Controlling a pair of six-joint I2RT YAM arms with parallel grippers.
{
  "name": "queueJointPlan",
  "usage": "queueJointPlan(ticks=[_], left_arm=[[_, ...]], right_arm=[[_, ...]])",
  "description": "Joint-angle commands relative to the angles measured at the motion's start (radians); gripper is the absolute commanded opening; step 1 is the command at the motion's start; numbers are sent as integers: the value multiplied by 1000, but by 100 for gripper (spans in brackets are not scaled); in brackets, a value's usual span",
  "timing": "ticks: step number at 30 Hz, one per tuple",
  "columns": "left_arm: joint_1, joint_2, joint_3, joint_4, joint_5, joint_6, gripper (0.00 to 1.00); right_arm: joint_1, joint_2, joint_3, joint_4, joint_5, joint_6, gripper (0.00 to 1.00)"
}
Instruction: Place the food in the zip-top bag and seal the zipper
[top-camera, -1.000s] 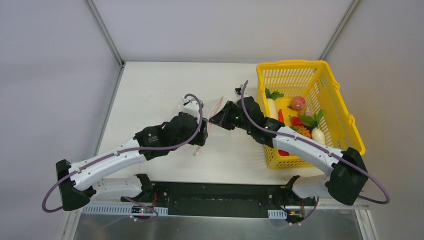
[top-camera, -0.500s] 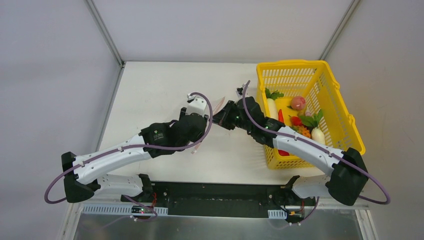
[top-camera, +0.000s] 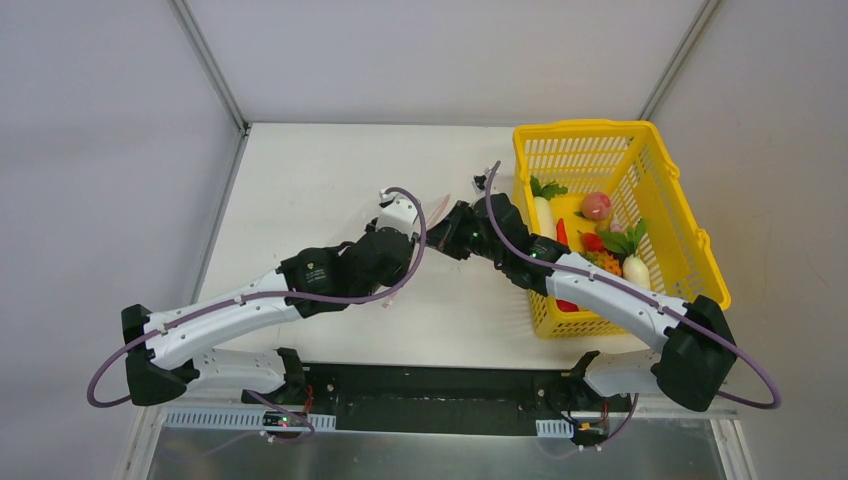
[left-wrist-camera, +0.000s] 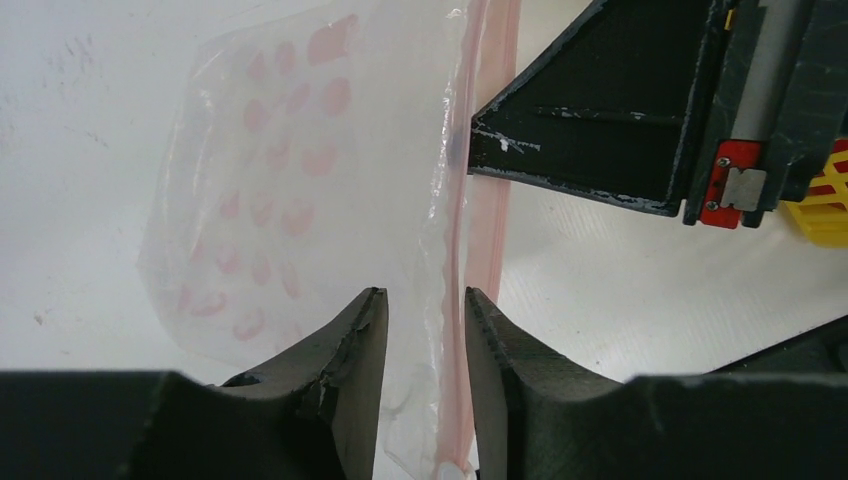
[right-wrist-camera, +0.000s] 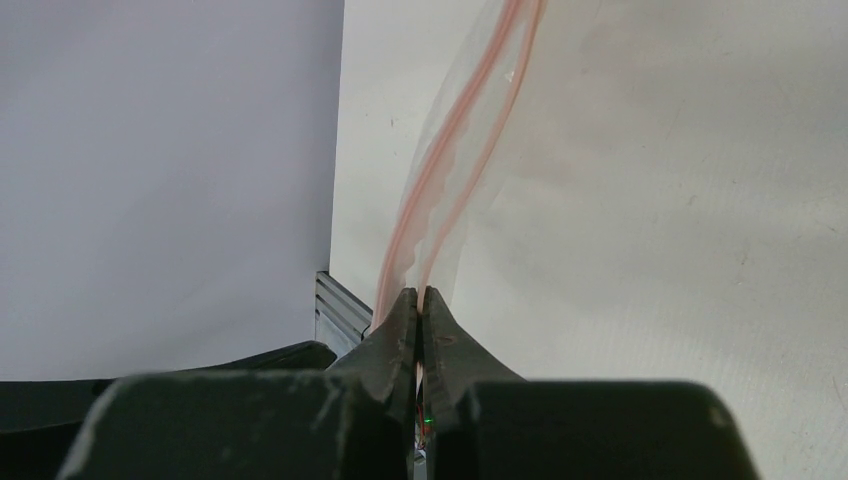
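Observation:
The zip-top bag (left-wrist-camera: 270, 200), clear with pale pink dots, hangs edge-on above the table between the two grippers. Its pink zipper (left-wrist-camera: 455, 250) runs down between the fingers of my left gripper (left-wrist-camera: 425, 300), which is open with a narrow gap, and the strip lies close to the right finger. My right gripper (right-wrist-camera: 420, 295) is shut on the zipper (right-wrist-camera: 455, 130) at the other end, where its two tracks part. From above, both grippers (top-camera: 400, 215) (top-camera: 447, 228) meet at the bag (top-camera: 436, 208). The food (top-camera: 596, 205) lies in the yellow basket.
The yellow slotted basket (top-camera: 620, 135) stands at the right of the table, holding two white radishes (top-camera: 543, 212), a red pepper (top-camera: 592, 241) and other pieces. My right arm passes along its near left corner. White walls enclose the table on three sides.
My left arm has shifted only slightly at the bag's mouth, and its jaws have narrowed around the zipper. The right gripper has stayed in place, still pinching the strip.

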Motion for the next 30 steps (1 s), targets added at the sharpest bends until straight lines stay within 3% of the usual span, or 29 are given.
queueJointPlan(ticks=[1,10,20,30], left_arm=[[-17,-22,-12,23,37,26,33],[-30,21,-1,-1,36,24,31],[-47,50,-10,-72,-68,-8,14],[-54,73,-4,-81,-75,-11,18]], right_arm=[[-3,-23,24,26,3,14,0],[-6,-13,33,26,4,20,0],[-12,-20,39,20,-9,27,0],[-11,-23,39,14,-21,27,0]])
